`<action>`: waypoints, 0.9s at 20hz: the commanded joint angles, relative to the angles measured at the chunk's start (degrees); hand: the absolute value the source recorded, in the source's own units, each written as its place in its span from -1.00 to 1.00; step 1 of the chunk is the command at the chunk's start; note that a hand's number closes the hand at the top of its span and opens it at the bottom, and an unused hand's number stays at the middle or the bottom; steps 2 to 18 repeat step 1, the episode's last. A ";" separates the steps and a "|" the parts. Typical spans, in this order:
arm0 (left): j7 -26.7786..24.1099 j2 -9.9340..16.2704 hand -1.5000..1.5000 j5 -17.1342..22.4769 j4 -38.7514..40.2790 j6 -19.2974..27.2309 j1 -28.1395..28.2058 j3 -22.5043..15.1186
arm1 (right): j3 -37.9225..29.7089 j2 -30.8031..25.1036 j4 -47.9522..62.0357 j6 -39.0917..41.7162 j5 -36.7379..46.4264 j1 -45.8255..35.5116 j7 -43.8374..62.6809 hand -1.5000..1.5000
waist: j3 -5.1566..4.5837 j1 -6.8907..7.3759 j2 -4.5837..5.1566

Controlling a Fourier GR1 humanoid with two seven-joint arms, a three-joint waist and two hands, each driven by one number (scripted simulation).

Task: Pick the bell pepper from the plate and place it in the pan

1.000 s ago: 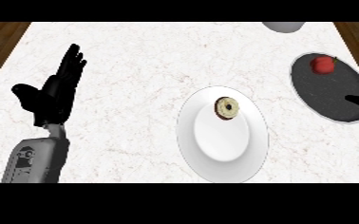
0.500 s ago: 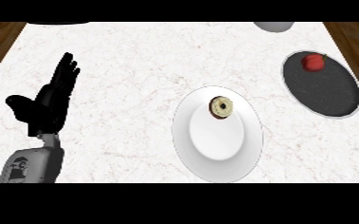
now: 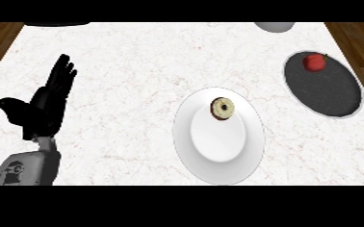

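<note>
Item: red bell pepper, now lying in the far part of the dark pan at right; over the last second we see it unmoved there while the view shifted, so we judge the placing done. Item: white plate, centre near, holding only a doughnut-like ring. Item: left hand, resting at the left edge, fingers straight and released, grasping nothing. Right hand: not in view. Worktop: wooden edges show at both far corners; open room lies between hand and plate
</note>
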 commanded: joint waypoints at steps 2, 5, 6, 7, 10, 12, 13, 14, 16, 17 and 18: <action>-0.16 -0.71 0.00 0.23 -3.48 -0.54 3.50 -0.86 | -0.39 1.18 -9.54 7.31 -3.83 6.91 -0.87 -1.00 | -0.02 0.23 -0.05; -0.16 -0.71 0.00 0.23 -3.48 -0.54 3.50 -0.86 | -0.39 1.18 -9.54 7.31 -3.83 6.91 -0.87 -1.00 | -0.02 0.23 -0.05; -0.16 -0.71 0.00 0.23 -3.48 -0.54 3.50 -0.86 | -0.39 1.18 -9.54 7.31 -3.83 6.91 -0.87 -1.00 | -0.02 0.23 -0.05; -0.16 -0.71 0.00 0.23 -3.48 -0.54 3.50 -0.86 | -0.39 1.18 -9.54 7.31 -3.83 6.91 -0.87 -1.00 | -0.02 0.23 -0.05; -0.16 -0.71 0.00 0.23 -3.48 -0.54 3.50 -0.86 | -0.39 1.18 -9.54 7.31 -3.83 6.91 -0.87 -1.00 | -0.02 0.23 -0.05; -0.16 -0.71 0.00 0.23 -3.48 -0.54 3.50 -0.86 | -0.39 1.18 -9.54 7.31 -3.83 6.91 -0.87 -1.00 | -0.02 0.23 -0.05; -0.16 -0.71 0.00 0.23 -3.48 -0.54 3.50 -0.86 | -0.39 1.18 -9.54 7.31 -3.83 6.91 -0.87 -1.00 | -0.02 0.23 -0.05; -0.16 -0.71 0.00 0.23 -3.48 -0.54 3.50 -0.86 | -0.39 1.18 -9.54 7.31 -3.83 6.91 -0.87 -1.00 | -0.02 0.23 -0.05; -0.16 -0.71 0.00 0.23 -3.48 -0.54 3.50 -0.86 | -0.39 1.18 -9.54 7.31 -3.83 6.91 -0.87 -1.00 | -0.02 0.23 -0.05; -0.16 -0.71 0.00 0.23 -3.48 -0.54 3.50 -0.86 | -0.39 1.18 -9.54 7.31 -3.83 6.91 -0.87 -1.00 | -0.02 0.23 -0.05; -0.16 -0.71 0.00 0.23 -3.48 -0.54 3.50 -0.86 | -0.39 1.18 -9.54 7.31 -3.83 6.91 -0.87 -1.00 | -0.02 0.23 -0.05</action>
